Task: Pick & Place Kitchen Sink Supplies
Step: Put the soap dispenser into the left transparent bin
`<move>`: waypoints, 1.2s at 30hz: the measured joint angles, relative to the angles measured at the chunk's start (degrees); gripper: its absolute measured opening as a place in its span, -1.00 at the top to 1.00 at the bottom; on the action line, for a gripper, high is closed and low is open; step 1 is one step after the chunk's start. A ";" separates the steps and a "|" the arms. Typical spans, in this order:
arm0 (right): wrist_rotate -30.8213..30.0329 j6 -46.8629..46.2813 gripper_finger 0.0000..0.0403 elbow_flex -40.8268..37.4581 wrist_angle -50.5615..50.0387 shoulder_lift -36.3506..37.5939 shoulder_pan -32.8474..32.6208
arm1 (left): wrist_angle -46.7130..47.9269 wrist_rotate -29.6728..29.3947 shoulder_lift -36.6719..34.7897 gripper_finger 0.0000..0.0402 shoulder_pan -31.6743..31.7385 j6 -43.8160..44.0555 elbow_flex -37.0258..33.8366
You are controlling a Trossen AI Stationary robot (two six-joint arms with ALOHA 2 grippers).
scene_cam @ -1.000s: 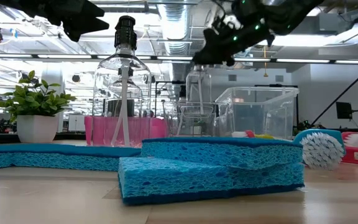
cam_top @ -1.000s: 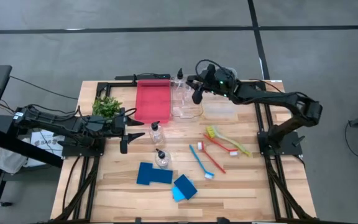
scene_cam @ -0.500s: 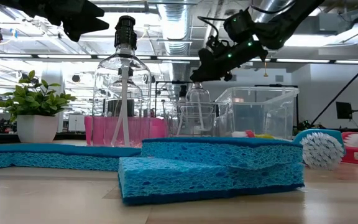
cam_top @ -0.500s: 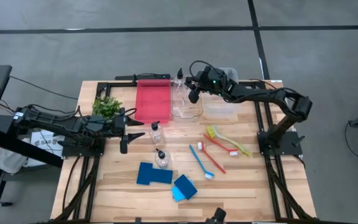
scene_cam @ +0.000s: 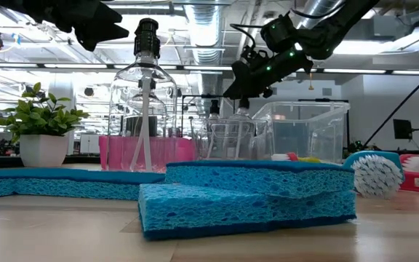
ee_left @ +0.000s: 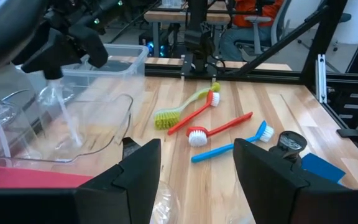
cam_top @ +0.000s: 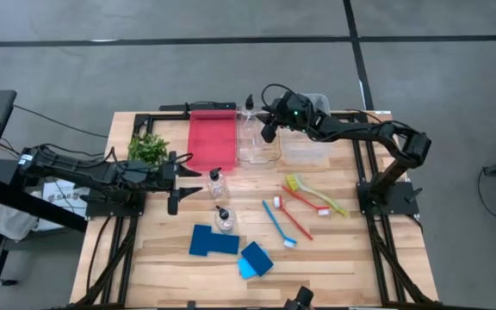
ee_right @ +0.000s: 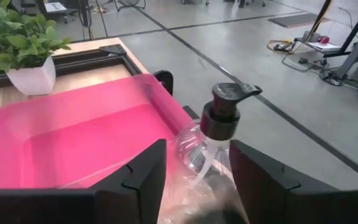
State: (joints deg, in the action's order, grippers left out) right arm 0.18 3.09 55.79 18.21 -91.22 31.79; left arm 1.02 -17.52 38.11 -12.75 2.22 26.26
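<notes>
My right gripper (cam_top: 269, 131) hangs over the clear bin (cam_top: 261, 155) at the table's far side, part open, letting go of a small clear bottle (scene_cam: 240, 124) that reaches down inside the bin. A second pump bottle (ee_right: 219, 124) stands in that bin's far left corner. My left gripper (cam_top: 183, 182) is open and hovers at the table's left, beside a bottle (cam_top: 217, 182) standing upright on the wood. Another bottle (cam_top: 223, 219) stands nearer. The dark sponge (cam_top: 212, 242) and light sponge (cam_top: 255, 259) lie flat near the front edge. Blue (cam_top: 280, 226), red (cam_top: 304, 200) and yellow-green (cam_top: 317, 194) brushes lie right of centre. My right gripper comes slanting down from the table's right and has the bottle's upper end (ee_left: 51, 81) between its two fingers. The pump top shows between the fingers. The clear body (ee_left: 59, 106) is below them inside the bin. Whether its base rests on the bin floor I cannot tell.
A red bin (cam_top: 211, 139) sits left of the clear bin and a second clear bin (cam_top: 304, 148) sits to its right. A small leafy plant (cam_top: 149, 148) stands by my left arm. Bare wood shows along the right and near edges.
My right gripper has moved a little toward the table's left and come down, lowering the bottle from above the clear bin's rim to inside it. In the last half second it has hardly moved.
</notes>
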 joint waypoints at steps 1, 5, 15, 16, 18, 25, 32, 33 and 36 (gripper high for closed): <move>0.00 0.00 0.19 0.00 -0.13 0.00 0.00 | 0.00 0.00 0.00 -0.02 0.00 0.00 0.00; 0.00 0.35 0.25 0.00 -0.19 0.00 -0.04 | -0.04 0.00 0.00 -0.02 0.00 0.00 0.00; 0.00 0.48 0.10 0.00 -0.23 0.02 -0.28 | -0.02 0.00 0.00 -0.02 0.00 0.00 0.00; 0.02 0.48 0.05 0.00 -0.36 0.19 -0.46 | -0.02 0.00 0.00 -0.02 0.00 0.00 0.00; 0.03 0.59 -0.04 -0.02 -0.69 0.79 -0.93 | -0.02 0.00 0.00 -0.02 0.00 0.00 0.00; -0.05 4.19 -0.28 0.00 -4.38 6.43 -3.67 | 0.04 0.00 2.14 -0.02 0.00 0.20 0.00; -0.24 5.07 -0.29 -0.02 -10.47 14.93 -6.31 | 0.02 0.00 5.79 -0.02 0.00 0.20 0.00; -0.22 5.35 -0.29 0.00 -11.19 16.03 -6.83 | 0.00 0.00 6.09 -0.02 0.00 0.20 0.00; -0.21 5.46 -0.29 0.00 -13.01 19.37 -8.45 | -0.62 -0.37 7.09 -0.02 -0.02 0.24 0.00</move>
State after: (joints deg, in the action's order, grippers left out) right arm -0.03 8.56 55.79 5.19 -71.85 23.34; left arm 0.39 -17.89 45.19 -12.77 2.45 26.26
